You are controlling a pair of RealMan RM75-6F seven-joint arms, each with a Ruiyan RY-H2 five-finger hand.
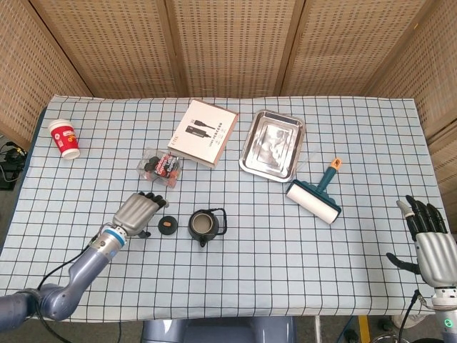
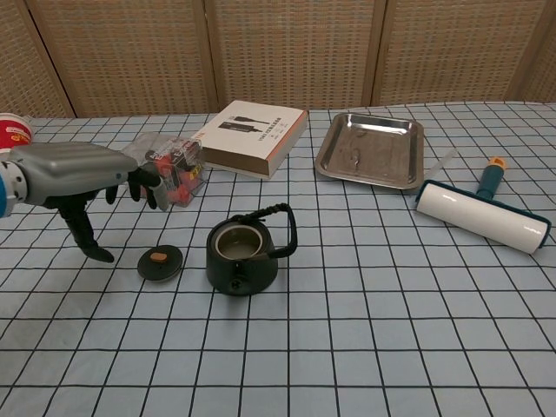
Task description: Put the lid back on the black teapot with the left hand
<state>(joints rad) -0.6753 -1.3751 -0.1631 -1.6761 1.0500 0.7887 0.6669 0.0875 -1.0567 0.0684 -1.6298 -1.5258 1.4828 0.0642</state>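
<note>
Left hand (image 1: 137,212) hovers just left of the lid (image 1: 167,225), fingers (image 2: 139,180) apart and holding nothing.

The lid lies flat on the checked worktop (image 1: 235,279), toward the front edge, just left of the black teapot (image 1: 205,225) and not touching it; the teapot stands open, its handle leaning to the right. In the chest view the left hand sits above and to the left of the lid, its thumb pointing down toward the cloth, clear of the lid. The right hand (image 1: 430,244) hangs off the front right corner of the worktop, fingers spread, empty. Toward the back edge lie a white box (image 1: 203,133) and a steel tray (image 1: 272,145), with a clear packet (image 1: 160,168) in front of the box, a red cup (image 1: 64,138) near the left edge and a lint roller (image 1: 316,197) right of centre.
</note>
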